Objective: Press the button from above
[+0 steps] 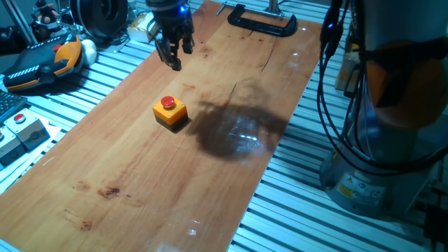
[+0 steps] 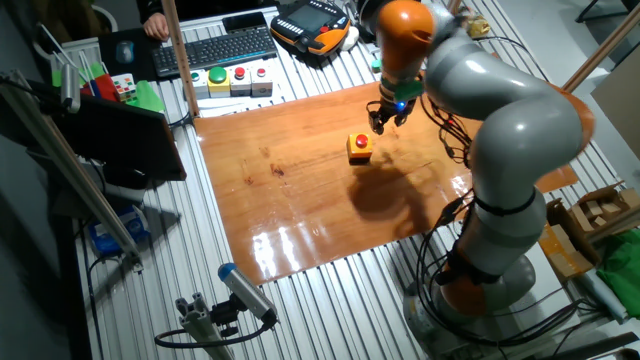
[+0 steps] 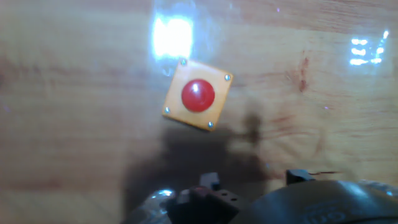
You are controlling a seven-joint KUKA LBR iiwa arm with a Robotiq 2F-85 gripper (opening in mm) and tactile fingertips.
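Observation:
The button [image 1: 167, 103] is a small round red cap on a square orange-yellow box [image 1: 171, 114] with a black base, standing on the wooden board [image 1: 140, 182]. It also shows in the other fixed view [image 2: 361, 141] and in the upper middle of the hand view [image 3: 198, 95]. My gripper [image 1: 176, 54] hangs in the air above the board, behind the button and apart from it. In the hand view the two fingertips [image 3: 210, 180] stand at the bottom edge with bare wood between them, so the gripper [image 3: 255, 179] is open and empty. It also shows in the other fixed view [image 2: 385, 120].
A black clamp [image 1: 262, 21] holds the board's far end. An orange and black pendant [image 1: 42, 63] and a pale grey box with a red button [image 1: 21, 122] lie left of the board. A keyboard [image 2: 215, 50] and button boxes [image 2: 235, 80] lie behind it. The arm's base [image 1: 378, 175] stands at the right.

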